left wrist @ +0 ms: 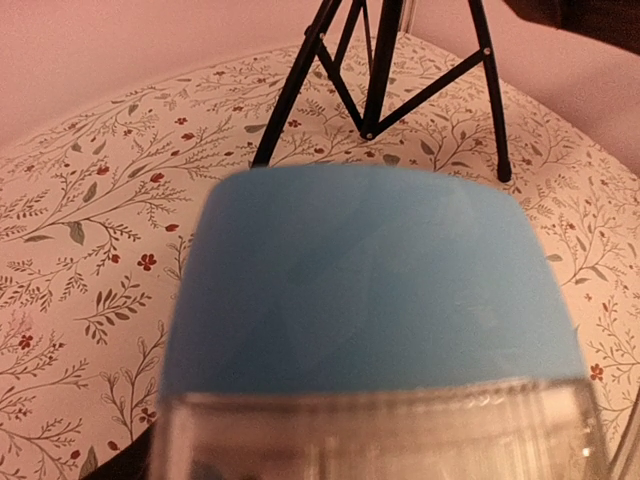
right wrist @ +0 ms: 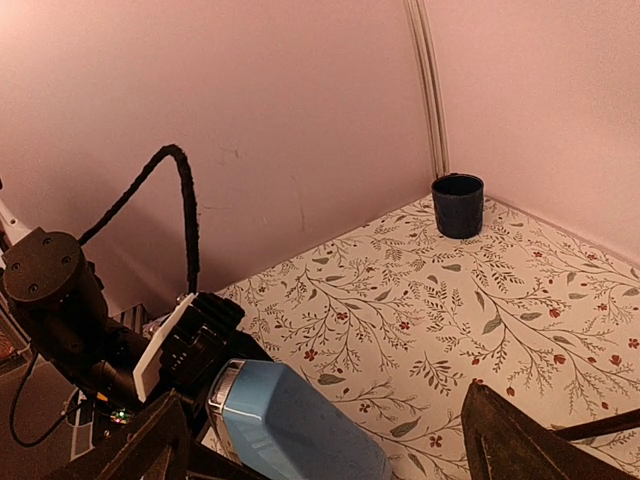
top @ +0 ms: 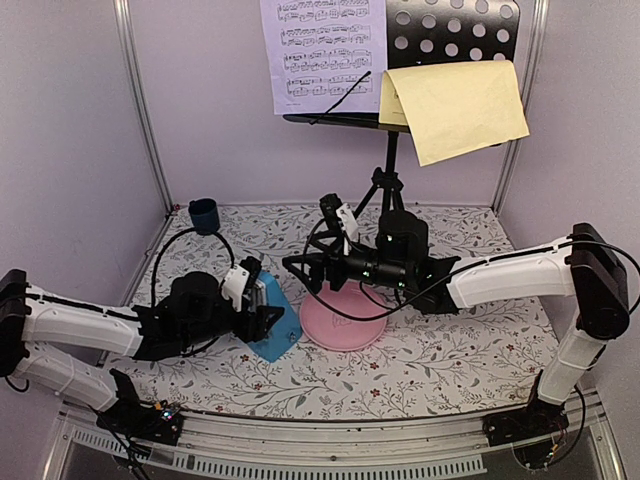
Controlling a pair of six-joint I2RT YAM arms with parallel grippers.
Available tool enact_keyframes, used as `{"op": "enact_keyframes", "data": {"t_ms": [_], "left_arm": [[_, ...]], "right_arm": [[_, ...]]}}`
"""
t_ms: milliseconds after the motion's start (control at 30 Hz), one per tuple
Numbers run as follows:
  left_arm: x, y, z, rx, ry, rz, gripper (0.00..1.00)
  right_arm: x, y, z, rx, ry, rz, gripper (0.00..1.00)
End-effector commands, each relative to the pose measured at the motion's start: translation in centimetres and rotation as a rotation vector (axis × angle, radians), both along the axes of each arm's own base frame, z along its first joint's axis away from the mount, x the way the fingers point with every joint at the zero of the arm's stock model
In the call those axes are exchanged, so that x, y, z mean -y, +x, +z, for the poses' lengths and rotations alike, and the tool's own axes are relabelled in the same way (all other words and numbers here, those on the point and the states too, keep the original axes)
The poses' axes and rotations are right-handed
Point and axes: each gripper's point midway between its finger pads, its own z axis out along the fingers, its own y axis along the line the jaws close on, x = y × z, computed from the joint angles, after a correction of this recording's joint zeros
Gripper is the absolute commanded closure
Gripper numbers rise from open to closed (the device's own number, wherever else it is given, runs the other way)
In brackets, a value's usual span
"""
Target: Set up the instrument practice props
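Two arms meet at mid-frame, one closed on the blue metronome (top: 275,325) and the other empty.
In the top view the left gripper (top: 262,305), left of centre, has its fingers clamped on the sides of the metronome, which leans low over the flowered table (top: 450,360) just beside the pink plate (top: 345,325). The right gripper (top: 298,268) hangs over the plate's upper left edge, jaws spread wide with nothing between them. At the upper centre the black music stand (top: 455,35) carries the lilac sheet (top: 325,50) upright on its left and the yellow sheet (top: 460,105) tilted on its right. A dark blue cup (top: 204,214) sits at the table's upper left corner.
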Motion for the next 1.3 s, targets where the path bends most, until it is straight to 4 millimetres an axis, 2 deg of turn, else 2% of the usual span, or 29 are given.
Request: {"op": "enact_keyframes", "data": {"t_ms": [0, 467, 567, 633, 833, 900, 967, 1100, 1267], "left_arm": [[2.5, 0.8, 4.7, 0.122, -0.13, -0.054, 0.77], [7.5, 0.8, 4.5, 0.14, -0.1, -0.228, 0.75], [8.0, 0.5, 3.7, 0.109, -0.08, -0.256, 0.68], [8.1, 0.5, 3.2, 0.075, -0.063, -0.26, 0.59], [7.8, -0.1, 3.2, 0.055, -0.047, -0.278, 0.35], [7.4, -0.3, 3.8, 0.072, -0.059, -0.274, 0.19], [6.9, -0.5, 4.2, 0.088, -0.068, -0.263, 0.11], [5.6, -0.9, 5.3, 0.135, -0.093, -0.243, 0.09], [4.7, -2.0, 6.2, 0.2, -0.122, -0.273, 0.12]], "right_arm": [[0.0, 0.4, 1.4, 0.008, 0.024, -0.003, 0.04], [1.1, 0.9, 1.6, 0.009, 0.025, -0.042, 0.03], [1.4, 0.9, 1.6, 0.007, 0.026, -0.048, 0.03], [1.5, 0.8, 1.7, 0.008, 0.027, -0.046, 0.03], [1.5, 0.7, 2.1, 0.01, 0.034, -0.037, 0.02], [1.6, 0.6, 2.4, 0.011, 0.04, -0.04, 0.02], [1.9, 0.5, 2.6, 0.013, 0.043, -0.043, 0.02], [2.5, 0.6, 2.5, 0.007, 0.035, -0.06, 0.02], [2.7, 1.1, 0.6, -0.074, -0.006, -0.058, 0.03]]}}
